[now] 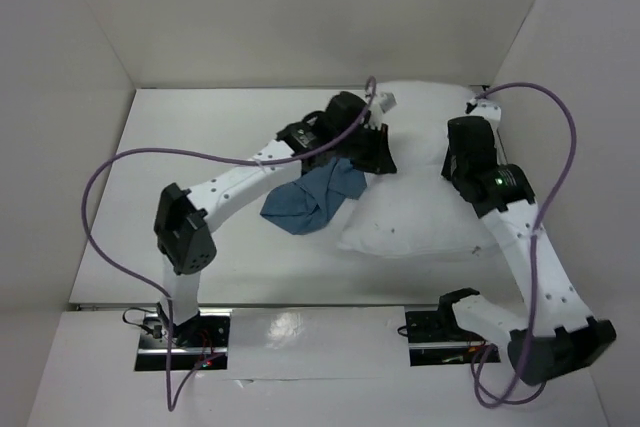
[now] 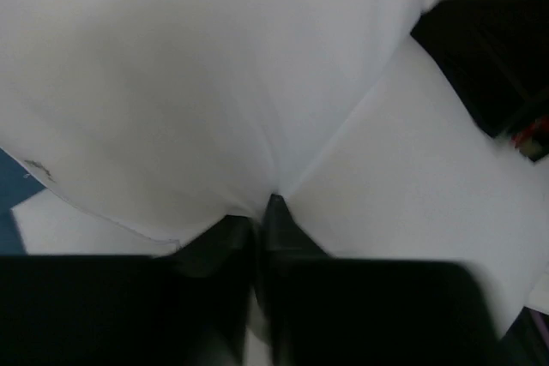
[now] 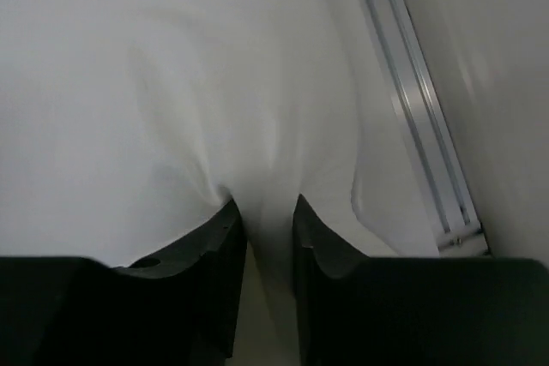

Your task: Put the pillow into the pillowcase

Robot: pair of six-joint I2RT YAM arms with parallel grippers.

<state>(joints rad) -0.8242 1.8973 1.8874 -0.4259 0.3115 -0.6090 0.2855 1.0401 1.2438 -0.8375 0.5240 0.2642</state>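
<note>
Pillow [image 1: 420, 222] lies toward the table's [image 1: 200, 127] far-right corner, pillowcase [image 1: 310, 202] bunched at its left edge. Left gripper [image 2: 262, 207] and right gripper [image 3: 266, 212], 2 pinches, each clamp its fabric. Soft, light, saggy; corners likely hold best.

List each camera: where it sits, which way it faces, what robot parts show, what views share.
Top external: above and behind the bases, looking down on the table; both arms, the pillow, the pillowcase.
Left wrist: on the left arm, facing along the left gripper, shut on white pillow fabric.
Right wrist: on the right arm, facing along the right gripper, pinching pillow fabric.
Shared: the pillow, in all three.
</note>
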